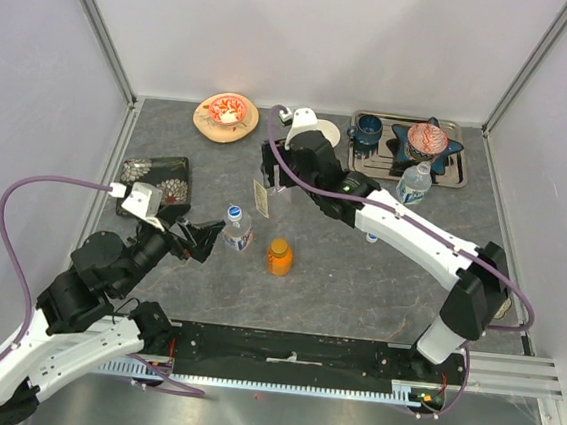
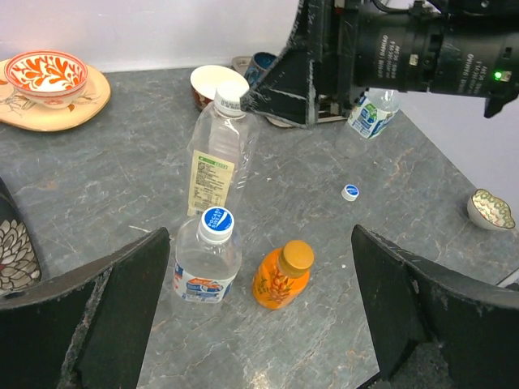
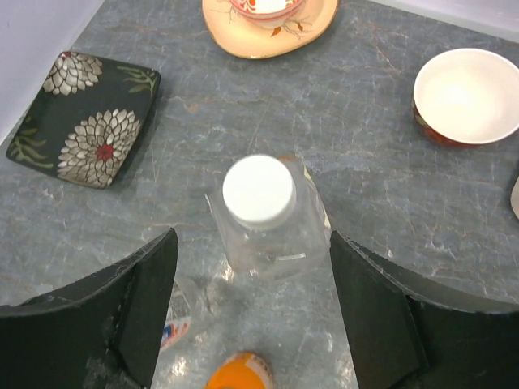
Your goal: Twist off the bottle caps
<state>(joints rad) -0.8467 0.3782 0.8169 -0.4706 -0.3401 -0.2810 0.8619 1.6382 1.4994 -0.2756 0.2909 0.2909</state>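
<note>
four bottles, one loose cap

overhead view looks down from behind arms; wrist views close, both share tall clear bottle.

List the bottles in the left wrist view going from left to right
short blue-label bottle with a blue cap → taller clear bottle with a white cap → orange bottle → blue-label bottle at the back
</note>
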